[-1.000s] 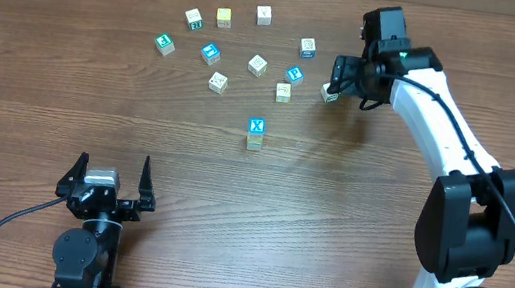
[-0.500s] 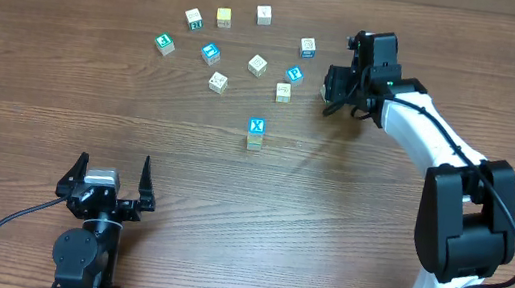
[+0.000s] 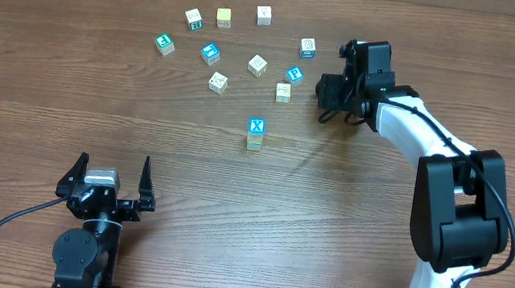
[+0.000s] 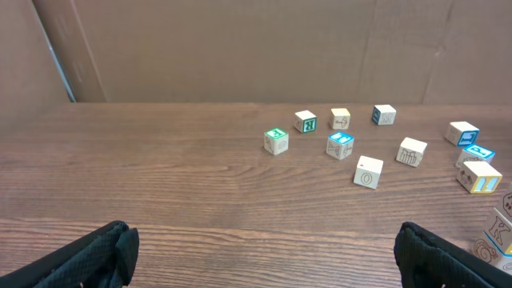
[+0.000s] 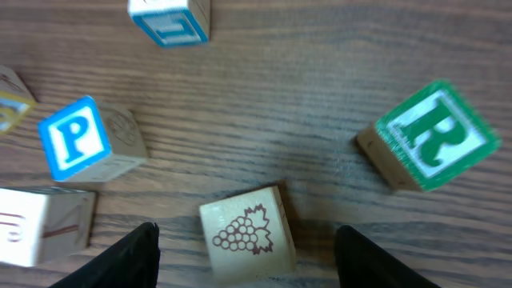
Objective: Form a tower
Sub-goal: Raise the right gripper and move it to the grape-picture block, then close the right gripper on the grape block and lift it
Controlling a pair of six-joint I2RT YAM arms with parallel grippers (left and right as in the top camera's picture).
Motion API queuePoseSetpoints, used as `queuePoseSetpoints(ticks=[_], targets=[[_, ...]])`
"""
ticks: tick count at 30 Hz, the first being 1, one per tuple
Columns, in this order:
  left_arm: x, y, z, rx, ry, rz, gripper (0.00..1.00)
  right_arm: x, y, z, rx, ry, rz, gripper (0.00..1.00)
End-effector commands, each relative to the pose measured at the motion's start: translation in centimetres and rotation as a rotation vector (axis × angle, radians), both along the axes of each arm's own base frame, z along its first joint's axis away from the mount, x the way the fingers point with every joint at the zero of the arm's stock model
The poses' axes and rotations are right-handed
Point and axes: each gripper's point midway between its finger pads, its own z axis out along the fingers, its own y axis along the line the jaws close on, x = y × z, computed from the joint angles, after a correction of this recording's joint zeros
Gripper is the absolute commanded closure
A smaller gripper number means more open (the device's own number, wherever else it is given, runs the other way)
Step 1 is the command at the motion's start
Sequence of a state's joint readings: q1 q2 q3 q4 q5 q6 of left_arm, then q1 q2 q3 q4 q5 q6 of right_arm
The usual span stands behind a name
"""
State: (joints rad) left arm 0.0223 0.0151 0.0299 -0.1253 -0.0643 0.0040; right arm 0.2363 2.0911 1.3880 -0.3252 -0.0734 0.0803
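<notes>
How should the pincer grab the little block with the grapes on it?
Take the grape block by its left and right side faces, coming straight down from above. It lies flat on the table, grapes up, with bare wood on both sides; the P block and R block sit well apart. The open right pincer hangs astride it, so closing there should likely work.

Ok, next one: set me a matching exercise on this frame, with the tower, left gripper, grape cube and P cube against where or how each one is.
Column one:
1. tower
2. left gripper
3. grape cube
4. P cube

Column two:
A. on the table between the open fingers of the right gripper
B. lying loose, blue letter face, left of the grape cube in the right wrist view
C. stands alone, blue X on top
D. wide open, holding nothing

Pairs: 1-C, 2-D, 3-A, 4-B
</notes>
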Motion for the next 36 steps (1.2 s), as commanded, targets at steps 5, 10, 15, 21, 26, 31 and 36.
queuePoseSetpoints(ticks=[5, 10, 15, 21, 26, 31, 36], targets=[[-0.1, 0.5, 0.2, 0.02, -0.002, 0.021, 0.01, -0.2, 0.1, -0.6, 0.0, 0.007, 0.01, 0.37], [-0.1, 0.5, 0.2, 0.02, -0.002, 0.021, 0.0, -0.2, 0.1, -0.9, -0.002, 0.013, 0.01, 0.43], [-0.1, 0.5, 0.2, 0.02, -0.002, 0.021, 0.0, -0.3, 0.0, -1.2, -0.003, 0.018, 0.01, 0.48], [-0.1, 0.5, 0.2, 0.02, -0.002, 0.021, 0.0, -0.3, 0.0, -1.2, -0.003, 0.019, 0.01, 0.61], [-0.1, 0.5, 0.2, 0.02, -0.002, 0.021, 0.0, -0.5, 0.0, -1.3, -0.005, 0.028, 0.01, 0.53], [-0.1, 0.5, 0.2, 0.02, -0.002, 0.021, 0.0, -1.0, -0.1, -1.6, -0.01, 0.051, 0.01, 0.66], [-0.1, 0.5, 0.2, 0.02, -0.002, 0.021, 0.0, -0.9, -0.1, -1.4, -0.006, 0.051, 0.005, 0.73]])
